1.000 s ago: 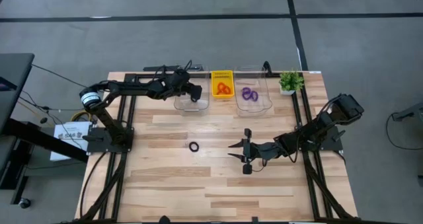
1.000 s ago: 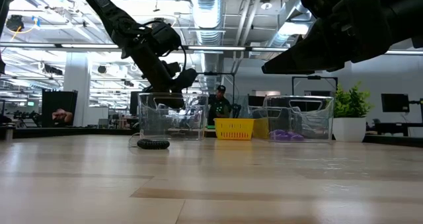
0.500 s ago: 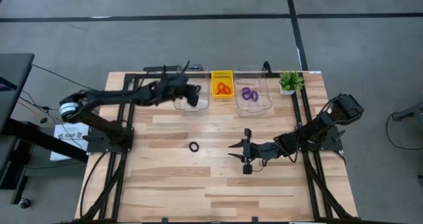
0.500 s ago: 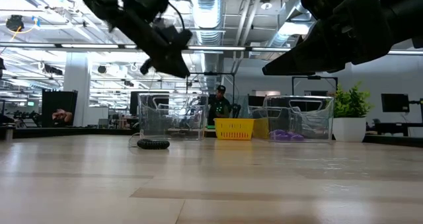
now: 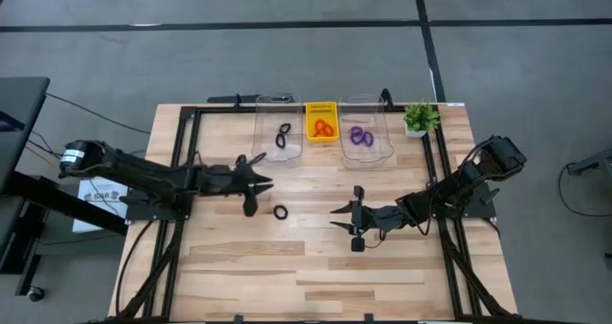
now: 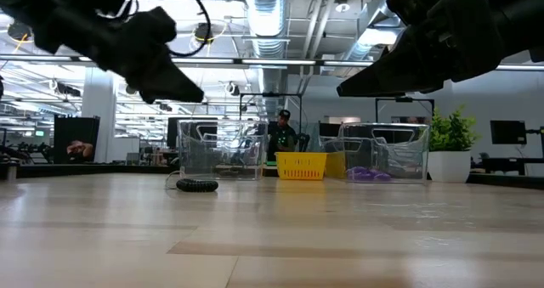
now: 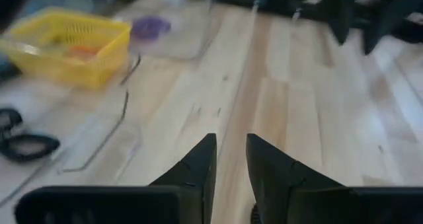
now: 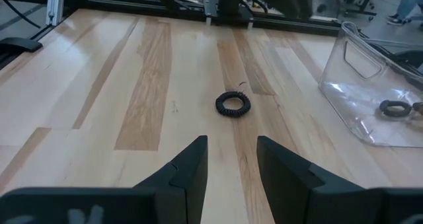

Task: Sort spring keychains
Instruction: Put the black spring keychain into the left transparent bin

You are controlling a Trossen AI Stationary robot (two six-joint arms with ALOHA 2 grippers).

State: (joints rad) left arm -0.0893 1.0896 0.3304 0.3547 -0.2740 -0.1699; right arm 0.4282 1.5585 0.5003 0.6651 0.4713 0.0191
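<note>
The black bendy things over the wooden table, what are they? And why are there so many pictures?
They are two robot arms. Each ends in a two-fingered tool for picking things up. One camera looks down from above, one sits at table height, and one rides on each wrist. The left tool and the right tool both hold nothing. Between them one black spring keychain lies on the table. Along the far edge, black ones lie in a clear bin, orange ones in a yellow basket, purple ones in another clear bin.
</note>
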